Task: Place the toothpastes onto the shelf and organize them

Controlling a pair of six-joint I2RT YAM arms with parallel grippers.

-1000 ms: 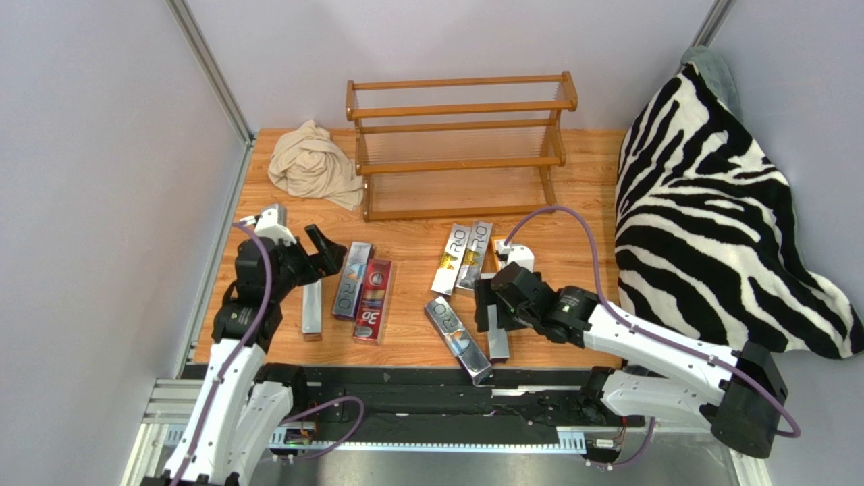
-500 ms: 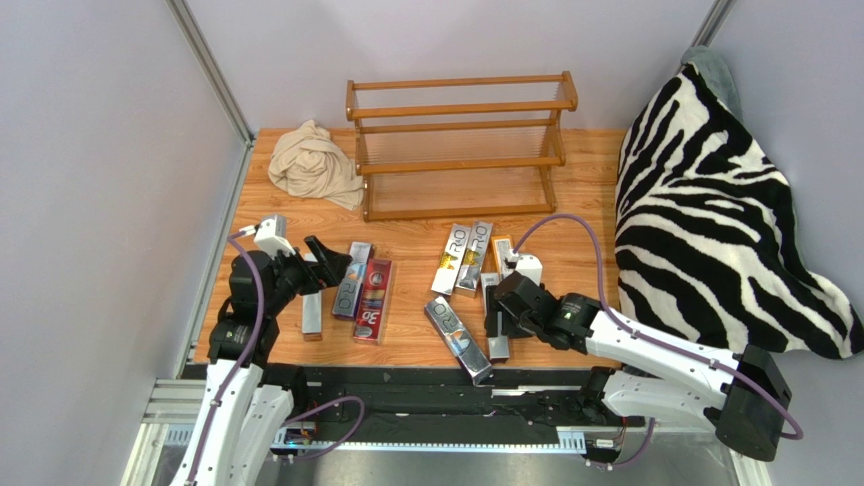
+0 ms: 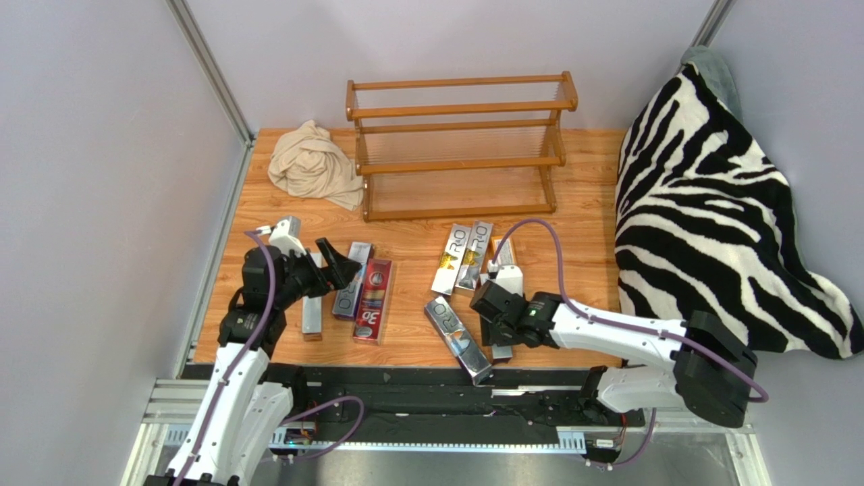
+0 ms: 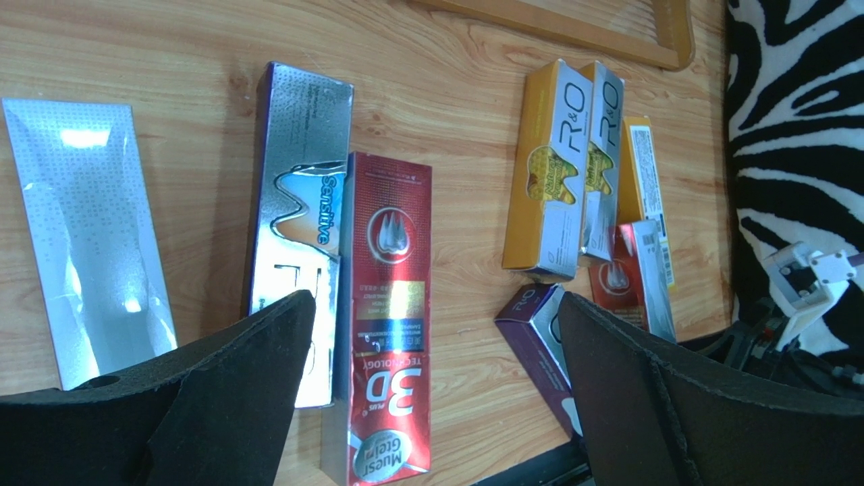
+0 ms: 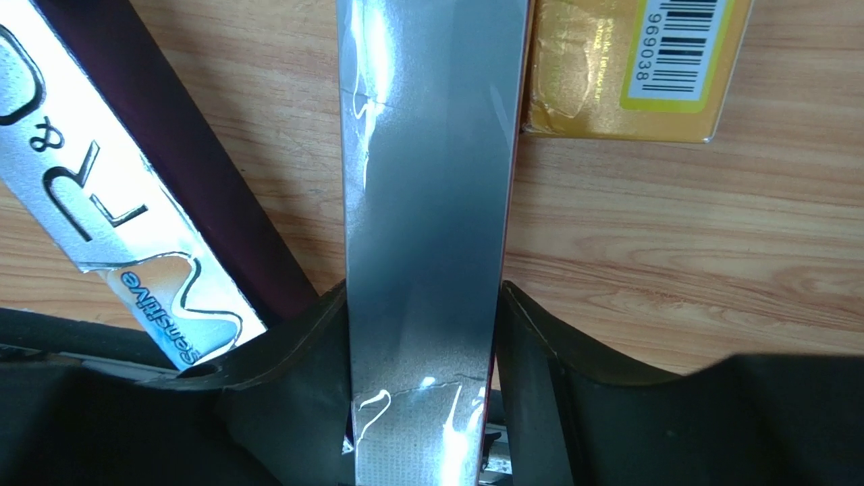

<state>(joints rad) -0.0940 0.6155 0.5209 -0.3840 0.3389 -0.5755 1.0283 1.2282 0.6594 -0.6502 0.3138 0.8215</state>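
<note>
Several toothpastes lie on the wooden table in front of the empty shelf [image 3: 456,152]. My right gripper [image 3: 495,322] is low over a silver-sided carton [image 5: 426,203] with a red edge, both fingers against its long sides. A purple PRO carton [image 5: 122,203] lies just left of it and an orange one [image 5: 629,71] beyond. My left gripper [image 4: 436,299] hangs open above a red 3D carton [image 4: 388,304], with a silver Sensitive carton [image 4: 296,203] and a flat silver one [image 4: 86,233] to its left. Two PRO cartons [image 3: 461,258] lie side by side mid-table.
A crumpled beige cloth [image 3: 312,167] sits left of the shelf. A zebra-striped blanket [image 3: 710,223] covers the right side of the table. Grey walls close in at left and behind. The black rail with the arm bases [image 3: 426,390] runs along the near edge.
My right gripper has dropped onto the silver-sided carton and closed its fingers against it. My left gripper has moved slightly right over the left group of cartons, still open.
</note>
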